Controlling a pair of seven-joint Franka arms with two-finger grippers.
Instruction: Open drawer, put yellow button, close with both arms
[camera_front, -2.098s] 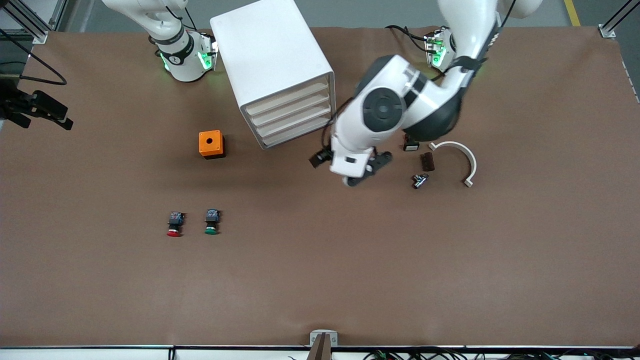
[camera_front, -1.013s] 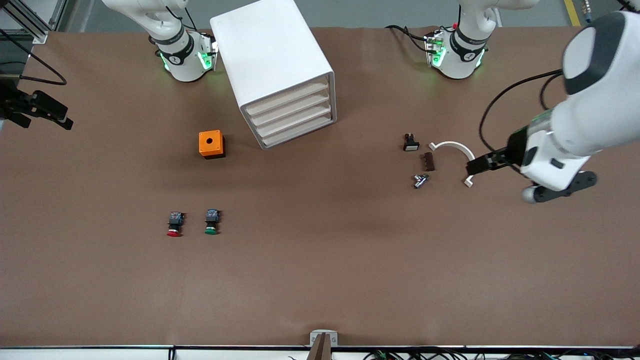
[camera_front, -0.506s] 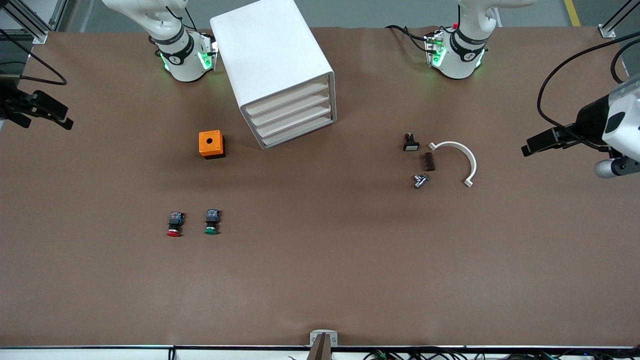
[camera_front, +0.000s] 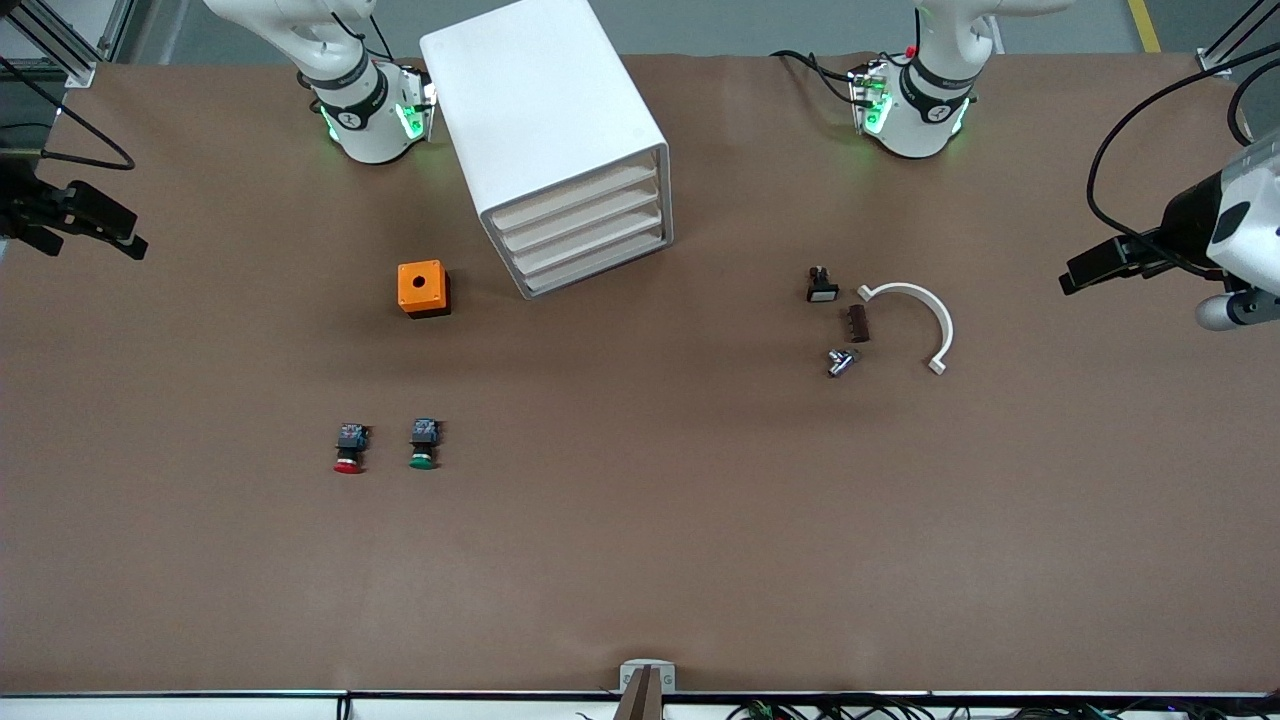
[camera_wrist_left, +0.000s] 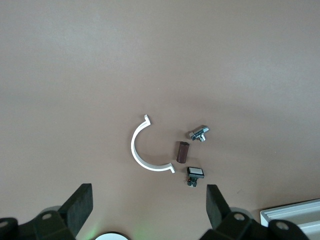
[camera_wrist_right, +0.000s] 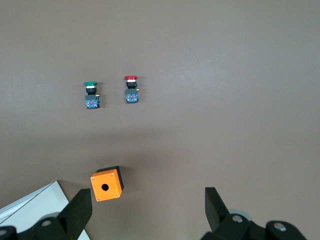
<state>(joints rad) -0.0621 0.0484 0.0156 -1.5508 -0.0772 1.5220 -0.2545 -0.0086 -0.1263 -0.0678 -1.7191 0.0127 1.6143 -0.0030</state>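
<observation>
The white cabinet (camera_front: 545, 110) stands between the arm bases, and its four drawers (camera_front: 585, 225) are all shut. A corner of it shows in the left wrist view (camera_wrist_left: 292, 217) and in the right wrist view (camera_wrist_right: 30, 205). The yellow button is not in any view. My left gripper (camera_wrist_left: 148, 210) is open and empty, high over the table at the left arm's end; its fingers and wrist (camera_front: 1235, 235) show in the front view. My right gripper (camera_wrist_right: 147, 210) is open and empty, high over the orange box, and shows at the left edge of the front view.
An orange box with a round hole (camera_front: 423, 288) sits beside the cabinet. A red-capped button (camera_front: 349, 448) and a green-capped button (camera_front: 423, 445) lie nearer the front camera. A white arc (camera_front: 915, 320), a brown piece (camera_front: 856, 323), a metal part (camera_front: 840, 361) and a small black switch (camera_front: 821, 286) lie toward the left arm's end.
My left arm has swung from in front of the cabinet out to the left arm's end of the table. The drawers and the loose parts have not moved.
</observation>
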